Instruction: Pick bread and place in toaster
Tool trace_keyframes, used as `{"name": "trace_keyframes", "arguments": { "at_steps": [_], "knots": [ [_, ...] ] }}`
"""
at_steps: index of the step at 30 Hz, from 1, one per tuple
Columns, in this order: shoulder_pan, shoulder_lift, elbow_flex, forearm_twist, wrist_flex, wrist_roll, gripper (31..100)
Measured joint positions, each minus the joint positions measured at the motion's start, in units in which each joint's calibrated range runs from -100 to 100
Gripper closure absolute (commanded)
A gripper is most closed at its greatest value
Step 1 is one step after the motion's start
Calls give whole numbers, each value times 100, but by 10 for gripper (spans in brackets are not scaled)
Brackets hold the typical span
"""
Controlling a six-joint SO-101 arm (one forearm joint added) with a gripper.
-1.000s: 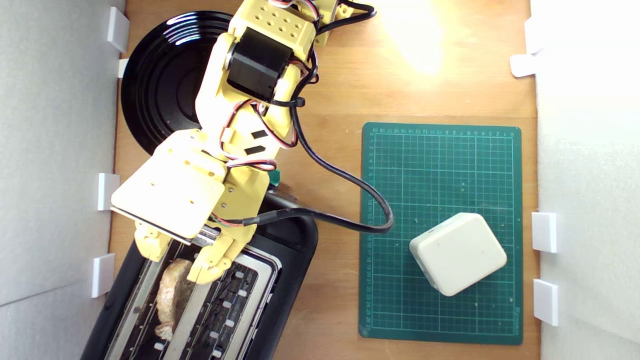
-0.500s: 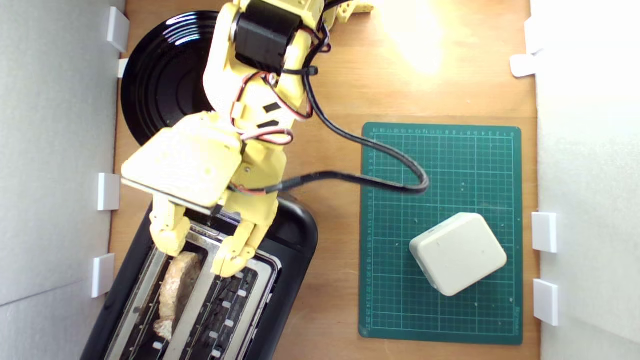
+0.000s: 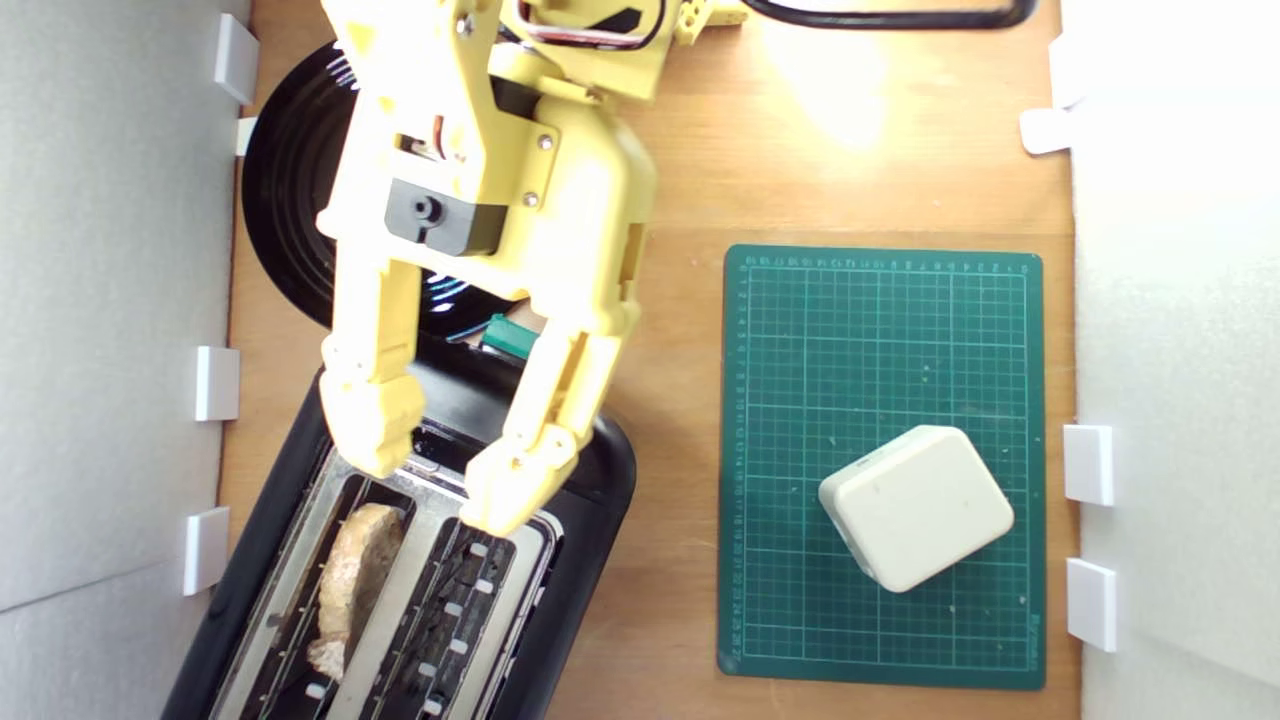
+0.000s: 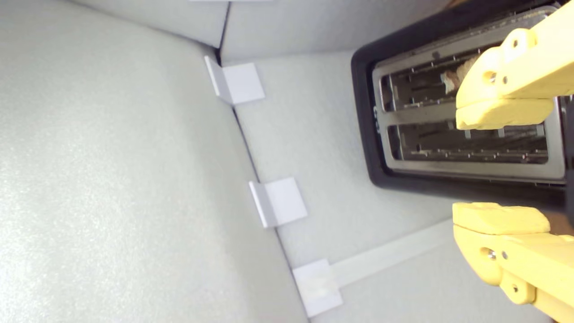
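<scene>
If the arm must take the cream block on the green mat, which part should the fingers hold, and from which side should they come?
Probably from straight above, closing on two opposite flat sides of the cream block. It lies flat on the cutting mat, turned at an angle to the grid, so the gripper, now open and empty above the toaster, would need to turn to match. The rounded corners look likely to slip.

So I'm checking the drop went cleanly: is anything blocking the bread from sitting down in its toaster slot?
Nothing visible does. The bread sits in the toaster slot nearer the exterior view's left; the gripper hangs above, jaws open and empty.
</scene>
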Motion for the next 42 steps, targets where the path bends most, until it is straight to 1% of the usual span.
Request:
{"name": "trace_keyframes", "arguments": {
  "at_steps": [5, 11, 15, 18, 22, 24, 28, 37, 42],
  "knots": [
    [-403, -101, 0, 89, 0, -631, 567],
    [-1062, -235, 139, 18, 8, -1361, 567],
    [-1446, -294, 176, 27, 8, -1780, 567],
    [-1730, -445, 435, 53, 8, -1997, 567],
    [-2059, -764, 1174, 53, 8, -2147, 567],
    [-2188, -890, 1424, 53, 8, -2194, 567],
    [-2398, -1302, 2339, 53, 8, -2241, 567],
    [-2737, -2285, 4216, 44, 8, -2241, 567],
    [-2838, -2881, 5280, 44, -17, -2194, 567]
  ]
}}
